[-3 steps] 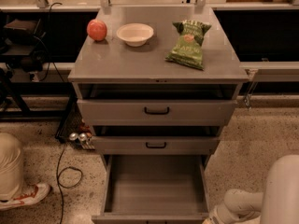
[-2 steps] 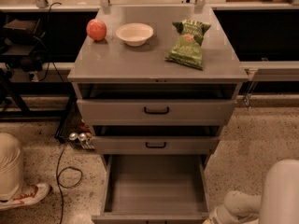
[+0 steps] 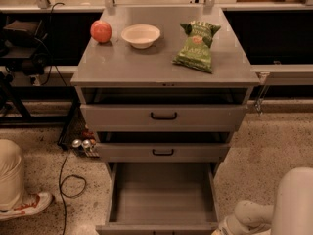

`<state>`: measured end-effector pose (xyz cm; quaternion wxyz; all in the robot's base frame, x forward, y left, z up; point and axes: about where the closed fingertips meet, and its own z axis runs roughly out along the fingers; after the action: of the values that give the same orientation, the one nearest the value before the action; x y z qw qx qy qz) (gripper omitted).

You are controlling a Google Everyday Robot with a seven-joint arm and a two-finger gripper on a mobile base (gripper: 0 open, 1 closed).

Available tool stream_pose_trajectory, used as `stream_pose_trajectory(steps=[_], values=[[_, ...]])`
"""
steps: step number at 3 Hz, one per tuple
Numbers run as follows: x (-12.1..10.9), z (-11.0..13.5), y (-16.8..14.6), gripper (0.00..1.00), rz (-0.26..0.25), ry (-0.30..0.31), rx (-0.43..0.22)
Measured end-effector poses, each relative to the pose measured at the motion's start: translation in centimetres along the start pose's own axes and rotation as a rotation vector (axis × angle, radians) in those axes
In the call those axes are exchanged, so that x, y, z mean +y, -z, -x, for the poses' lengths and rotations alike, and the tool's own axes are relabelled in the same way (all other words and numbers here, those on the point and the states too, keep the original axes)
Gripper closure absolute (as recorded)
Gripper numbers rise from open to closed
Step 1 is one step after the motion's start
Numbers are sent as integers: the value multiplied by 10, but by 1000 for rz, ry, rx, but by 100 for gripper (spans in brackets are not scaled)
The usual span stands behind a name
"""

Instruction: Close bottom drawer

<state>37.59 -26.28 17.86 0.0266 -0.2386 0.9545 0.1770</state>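
The bottom drawer [image 3: 162, 195] of the grey metal cabinet is pulled far out toward me; its box is empty and its front edge sits at the bottom of the view. The middle drawer [image 3: 163, 152] and top drawer [image 3: 164, 115] above it stand slightly out, each with a small black handle. Only my white arm [image 3: 274, 207] shows at the lower right, beside the open drawer's right front corner. The gripper itself is out of view below the frame.
On the cabinet top [image 3: 122, 67] lie a red apple [image 3: 100, 31], a white bowl [image 3: 141, 35] and a green chip bag [image 3: 196, 47]. Cans [image 3: 82, 144] and a black cable [image 3: 68, 180] lie on the floor at left. A person's shoe [image 3: 29, 205] is at lower left.
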Motion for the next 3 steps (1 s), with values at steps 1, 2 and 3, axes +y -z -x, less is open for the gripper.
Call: stream_pose_trajectory(steps=[1,2,3], values=[[-1,10,-1,100,-11,16,-26],[0,15,0,100,-11,25,-38],[4,41,1,100,-14,81,-103]])
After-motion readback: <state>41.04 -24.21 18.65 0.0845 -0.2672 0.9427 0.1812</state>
